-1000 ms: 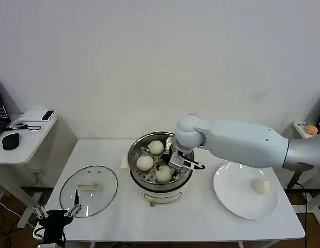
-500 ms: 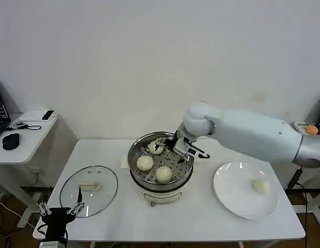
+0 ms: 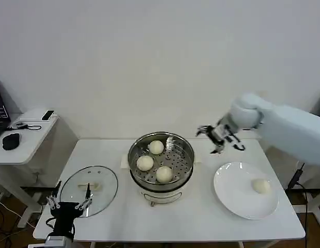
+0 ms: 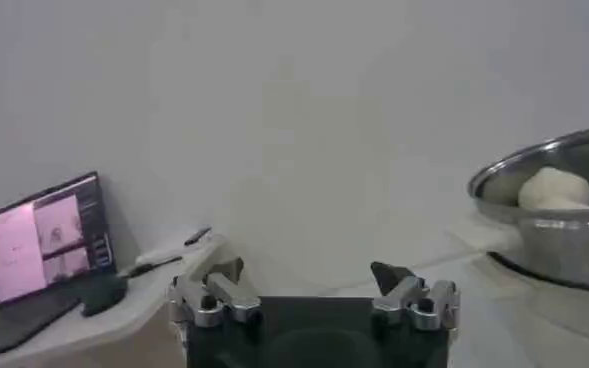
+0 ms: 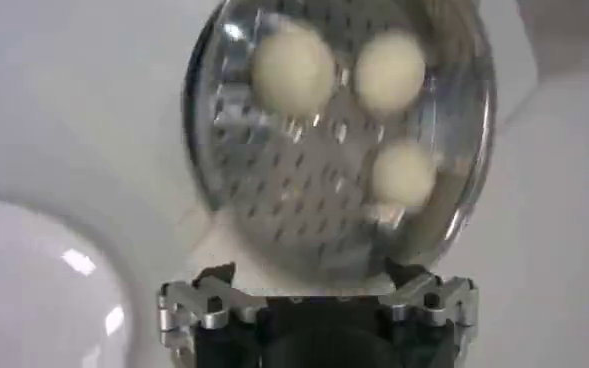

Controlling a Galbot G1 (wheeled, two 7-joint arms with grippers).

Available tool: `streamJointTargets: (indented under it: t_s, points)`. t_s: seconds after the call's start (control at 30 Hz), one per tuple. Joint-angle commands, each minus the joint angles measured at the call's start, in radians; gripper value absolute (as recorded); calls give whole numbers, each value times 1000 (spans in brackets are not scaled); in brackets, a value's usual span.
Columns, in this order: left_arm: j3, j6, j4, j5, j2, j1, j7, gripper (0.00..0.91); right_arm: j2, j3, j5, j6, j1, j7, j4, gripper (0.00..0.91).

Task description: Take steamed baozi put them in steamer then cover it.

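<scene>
The steamer (image 3: pixel 175 184) stands mid-table with three steamed baozi on its perforated tray: one at the back (image 3: pixel 156 147), one on the left (image 3: pixel 145 163), one at the front (image 3: pixel 164 174). A fourth baozi (image 3: pixel 261 186) lies on the white plate (image 3: pixel 237 199) to the right. My right gripper (image 3: pixel 220 137) hangs open and empty in the air, right of the steamer and behind the plate. The right wrist view looks down on the steamer (image 5: pixel 304 170), its baozi (image 5: pixel 292 66) and that gripper (image 5: pixel 309 280). The cover (image 3: pixel 90 185) lies flat at the table's left. My left gripper (image 3: pixel 71 205) is open in the air, high above the table.
In the left wrist view the left gripper (image 4: pixel 309 275) points at the wall, between the steamer (image 4: pixel 564 250) and a side desk with a laptop (image 4: pixel 44 240). That desk (image 3: pixel 25 137) stands left of the table. A wall runs close behind the table.
My right gripper lifted out of the steamer, empty, and swung right toward the plate side. The left gripper crept a little way, high above the table.
</scene>
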Motion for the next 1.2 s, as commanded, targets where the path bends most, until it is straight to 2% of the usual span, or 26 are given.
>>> streamJointTargets:
  t_s: [0.03,0.2,0.3,0.67,1.2]
  points:
    - [35,3,12,-1,26,-30,1,907,-243,141,-27,-80,-179,-6,-43,907]
    - [37,6,17,-6,39,-35,1,907,-290,299,-80,-79,-397,-10,-86,907]
    - [35,6,22,-8,44,-35,1,907,-299,331,-89,-80,-459,-14,-111,907]
    - [44,6,37,0,34,-34,1,907,-247,348,-108,-55,-519,-16,-197,907]
    - [26,9,26,0,30,-17,2,907,-153,379,-137,-83,-558,-11,-291,907]
